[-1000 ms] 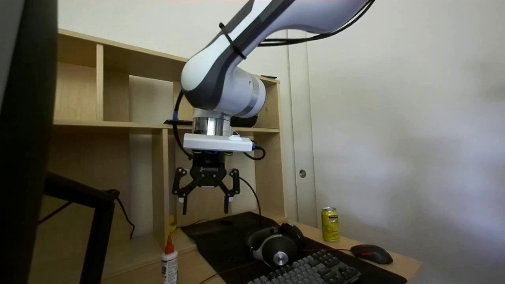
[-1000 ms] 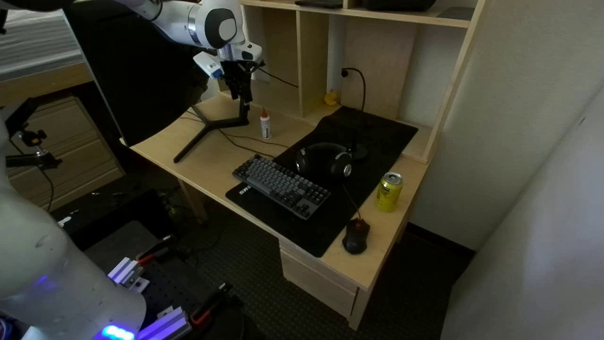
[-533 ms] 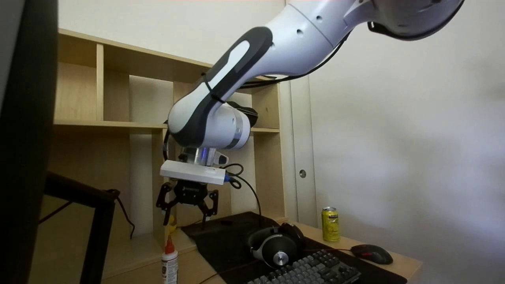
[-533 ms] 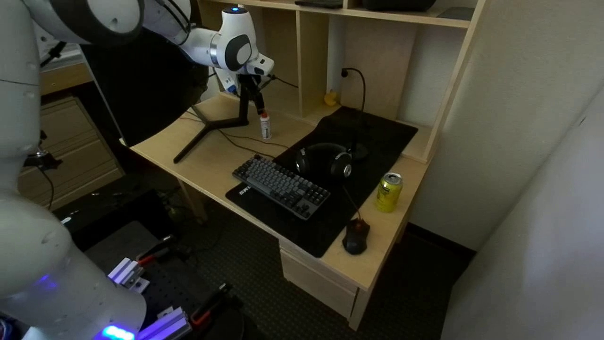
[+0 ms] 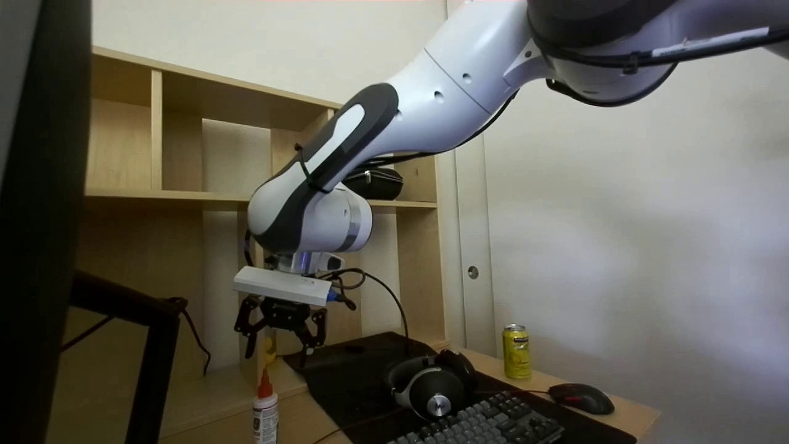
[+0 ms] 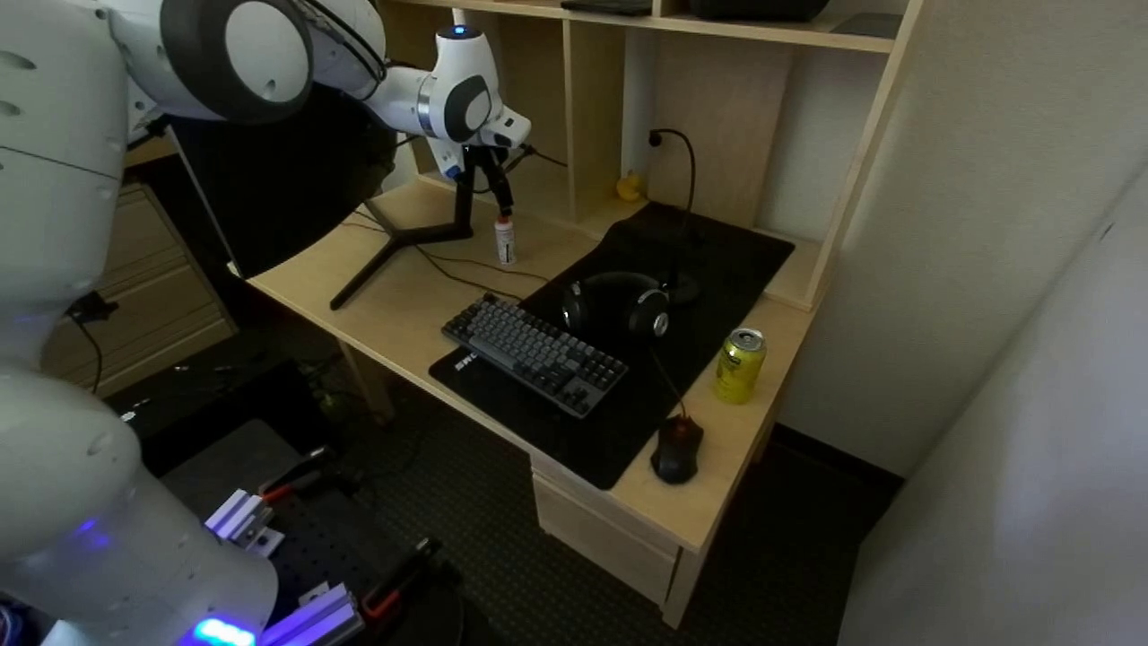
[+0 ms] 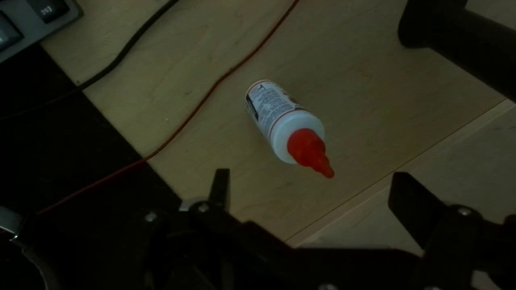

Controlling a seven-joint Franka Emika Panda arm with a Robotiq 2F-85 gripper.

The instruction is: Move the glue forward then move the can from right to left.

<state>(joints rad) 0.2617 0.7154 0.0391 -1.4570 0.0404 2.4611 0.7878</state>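
Wrist view. Glue bottle (image 7: 282, 117) on the counter (image 7: 375, 88), red cap (image 7: 307, 149) tapering to a point. Handling (estimate only): light, plastic wall likely to give a little when squeezed, printed label fairly smooth, easily tipped by a nudge. Best hold: both sides of the body, below the shoulder; the slim cap looks a poor grip. Gripper (image 7: 311, 173) spread wide, nothing held; bottle shows beyond the fingertips (image 7: 220, 187), cap tip in line with the gap between them.

In an exterior view: bottle upright, lower end cut off by the picture edge; gripper slightly tilted above it, cap seen below the gap. Needs to go lower before closing, I judge.

In an exterior view: fingertips hang right at the cap and hide its point (contact cannot be told from here). Yellow can (image 6: 740, 366) upright toward the picture-right end of the counter, near the mouse (image 6: 677, 450), well apart from the gripper.
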